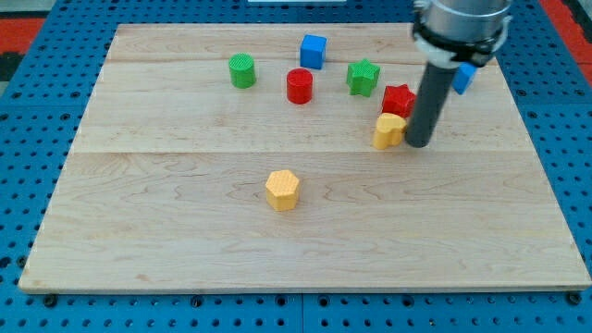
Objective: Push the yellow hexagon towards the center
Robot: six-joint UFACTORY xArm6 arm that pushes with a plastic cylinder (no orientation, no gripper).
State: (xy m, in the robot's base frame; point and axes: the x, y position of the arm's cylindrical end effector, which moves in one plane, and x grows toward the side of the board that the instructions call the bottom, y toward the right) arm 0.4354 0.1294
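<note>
The yellow hexagon (282, 190) lies on the wooden board (185, 240), a little below and left of its middle. My tip (419, 143) is far to its right, at the view's upper right, touching or nearly touching the right side of another yellow block (388, 130) whose shape I cannot make out. A red block (398, 99) sits just above that yellow block.
A green cylinder (242, 70), a red cylinder (299, 86), a blue cube (314, 51) and a green star-shaped block (363, 77) lie along the view's top. A blue block (464, 78) is partly hidden behind the rod.
</note>
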